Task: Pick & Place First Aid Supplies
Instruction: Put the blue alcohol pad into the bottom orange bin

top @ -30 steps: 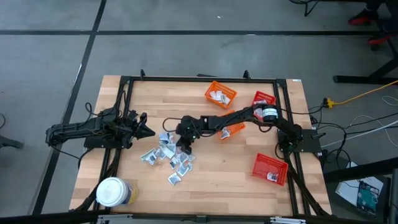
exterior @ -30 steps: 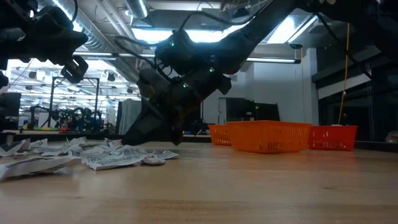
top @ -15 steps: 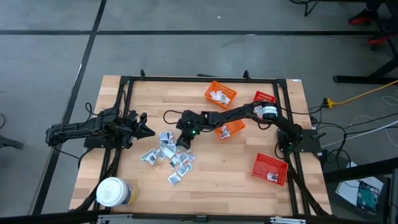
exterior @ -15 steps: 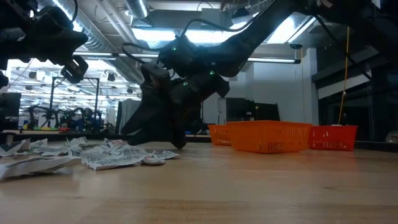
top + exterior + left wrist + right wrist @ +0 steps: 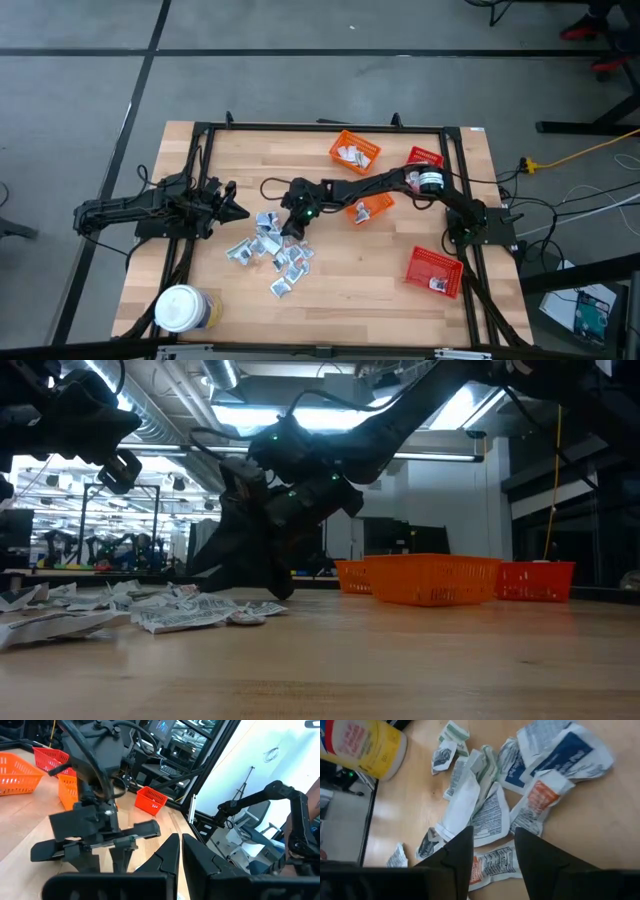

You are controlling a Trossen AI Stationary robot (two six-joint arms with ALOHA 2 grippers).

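The right claw (image 5: pixel 291 228) hangs over the heap of crinkled, flat, silvery-white sachets (image 5: pixel 270 250) on the pale wood-plank bench (image 5: pixel 350 270), its dark fingers parted with nothing between them. The left claw (image 5: pixel 238 211), pinched narrow and empty, waits at the bench's left side. Orange mesh baskets (image 5: pixel 354 152) sit well apart.

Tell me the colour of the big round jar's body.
Yellow, under a white lid; right wrist view shows the large round plastic jar best.
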